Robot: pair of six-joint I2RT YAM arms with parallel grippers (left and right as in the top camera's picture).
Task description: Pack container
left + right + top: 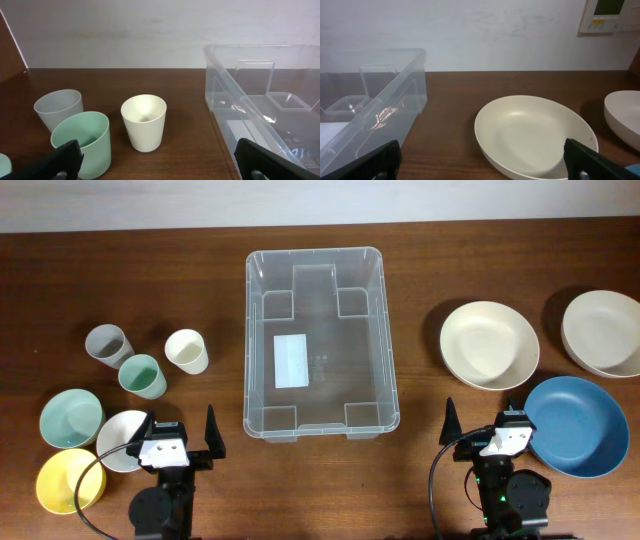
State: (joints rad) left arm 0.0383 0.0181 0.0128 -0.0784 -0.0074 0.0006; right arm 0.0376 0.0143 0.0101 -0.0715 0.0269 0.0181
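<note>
Packing bin (345, 365): sitting empty and open-topped at the middle of the table (420, 250), between the two arms, probably for reaching from either side.
Big dishes: blue dish (576, 426) and two cream dishes (489, 344) (603, 332) lying unstacked right of the bin, rims exposed for pinching.
Small bowls: teal bowl (71, 419), white bowl (122, 438) and yellow bowl (68, 480) crowding the near left corner, touching or nearly so.
Cups: grey cup (106, 343), green cup (142, 376) and cream cup (186, 351) standing upright, mouths up, between bowls and bin.
Left gripper (178, 430): hovering just beside the white bowl, facing the cups, jaws spreading wide, pinching nothing.
Right gripper (487, 430): hovering beside the blue dish, jaws likewise gaping, carrying nothing, apparently awaiting a first pick.
</note>
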